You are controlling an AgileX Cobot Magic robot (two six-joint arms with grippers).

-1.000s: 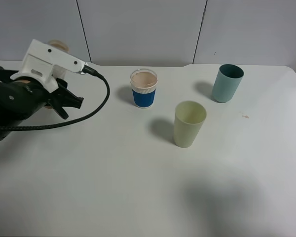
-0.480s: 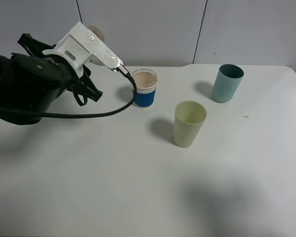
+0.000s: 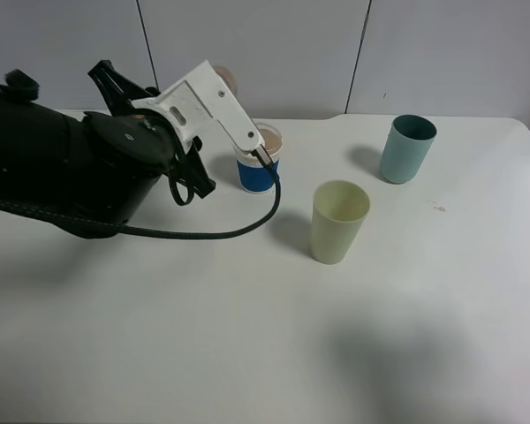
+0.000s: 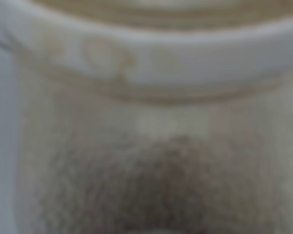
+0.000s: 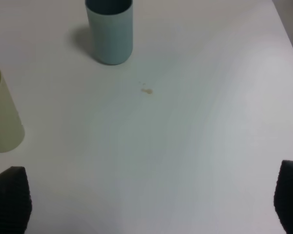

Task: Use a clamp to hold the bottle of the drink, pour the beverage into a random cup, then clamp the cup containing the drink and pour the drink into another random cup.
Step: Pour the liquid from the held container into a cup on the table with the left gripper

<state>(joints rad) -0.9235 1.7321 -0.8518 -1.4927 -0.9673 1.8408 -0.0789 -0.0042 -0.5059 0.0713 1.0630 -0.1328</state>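
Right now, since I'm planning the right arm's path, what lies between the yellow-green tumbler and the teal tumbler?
Only bare white table lies between the yellow-green tumbler and the teal tumbler; the exterior high and right wrist views both show it.

Your high camera looked down over the whole table (image 3: 203, 336), facing the wall (image 3: 256, 44). Your left wrist camera sat so near the bottle (image 4: 146, 161) that all blurred. Your right wrist camera looked down closer, sharing the teal cup (image 5: 109, 30) and yellow cup (image 5: 2, 117) with it.

Black arm (image 3: 62, 172), white bracket (image 3: 208, 104), cable (image 3: 203, 234); black right gripper (image 5: 150, 197).
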